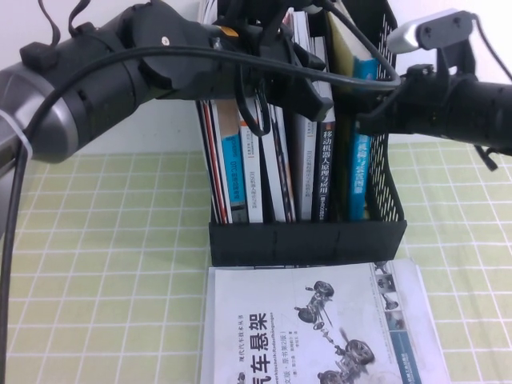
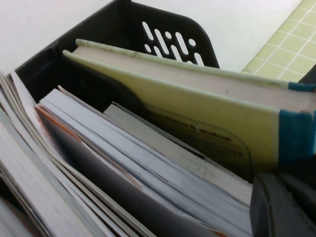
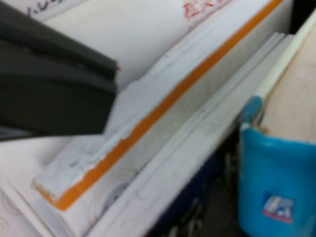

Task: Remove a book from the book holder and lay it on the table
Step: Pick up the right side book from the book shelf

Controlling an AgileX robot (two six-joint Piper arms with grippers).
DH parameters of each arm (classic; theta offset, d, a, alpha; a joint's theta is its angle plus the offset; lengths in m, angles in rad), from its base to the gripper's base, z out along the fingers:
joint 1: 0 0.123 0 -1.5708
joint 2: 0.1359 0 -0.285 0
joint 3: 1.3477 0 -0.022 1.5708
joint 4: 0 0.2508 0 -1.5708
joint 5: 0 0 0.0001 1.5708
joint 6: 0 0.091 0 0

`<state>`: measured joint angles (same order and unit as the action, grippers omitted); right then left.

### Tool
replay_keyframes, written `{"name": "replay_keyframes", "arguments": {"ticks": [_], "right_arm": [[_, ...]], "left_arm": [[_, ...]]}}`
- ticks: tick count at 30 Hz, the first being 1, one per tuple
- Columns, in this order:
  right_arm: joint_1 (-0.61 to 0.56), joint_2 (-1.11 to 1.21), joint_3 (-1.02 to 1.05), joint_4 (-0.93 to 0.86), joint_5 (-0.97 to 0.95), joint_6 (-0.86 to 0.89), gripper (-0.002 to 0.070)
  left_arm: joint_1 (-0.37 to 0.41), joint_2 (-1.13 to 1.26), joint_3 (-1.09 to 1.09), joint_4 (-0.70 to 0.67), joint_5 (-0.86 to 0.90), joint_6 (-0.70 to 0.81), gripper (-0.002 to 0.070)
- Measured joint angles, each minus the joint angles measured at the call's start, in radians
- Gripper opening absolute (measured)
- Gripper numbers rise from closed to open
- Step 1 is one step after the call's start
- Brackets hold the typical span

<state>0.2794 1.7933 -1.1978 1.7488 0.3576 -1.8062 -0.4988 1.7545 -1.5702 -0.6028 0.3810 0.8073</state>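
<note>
The book [image 1: 362, 172], with a bright blue spine, stands upright in the rightmost slot of the black book holder [image 1: 308, 240]. In the left wrist view its pale yellow-green cover and blue band [image 2: 197, 113] lean against the holder's perforated wall [image 2: 170, 42]. In the right wrist view its blue spine top [image 3: 276, 182] is close by. My left gripper [image 1: 316, 100] reaches from the left over the tops of the middle books. My right gripper [image 1: 374, 108] comes from the right and sits at the top of the blue-spined book. The table [image 1: 104, 264] is yellow-green with a white grid.
A white book with a car-suspension drawing [image 1: 320, 328] lies flat on the table in front of the holder. A black-spined book [image 1: 324, 172] and several thin books [image 1: 248, 168] fill the holder's other slots. A white wall stands behind.
</note>
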Motion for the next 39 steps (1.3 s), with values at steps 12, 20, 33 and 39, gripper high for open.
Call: {"name": "replay_keyframes", "arguments": {"ticks": [12,20,33,39], "right_arm": [[0.005,0.013,-0.038,-0.022,0.010,0.018,0.0426],[0.006,-0.105,-0.007,-0.056,-0.188,-0.010,0.0254],[0.001,-0.258,-0.005,-0.018,-0.230,-0.018,0.0220],[-0.001,-0.306,-0.010,-0.029,-0.204,-0.033,0.0214]], "left_arm": [[0.001,0.002,-0.002,0.000,0.005,-0.003,-0.0003],[0.001,-0.011,-0.002,-0.002,0.013,-0.003,-0.0003],[0.002,-0.073,0.008,0.008,0.068,-0.011,-0.0003],[0.002,-0.118,0.013,0.015,0.103,-0.018,-0.0003]]}}
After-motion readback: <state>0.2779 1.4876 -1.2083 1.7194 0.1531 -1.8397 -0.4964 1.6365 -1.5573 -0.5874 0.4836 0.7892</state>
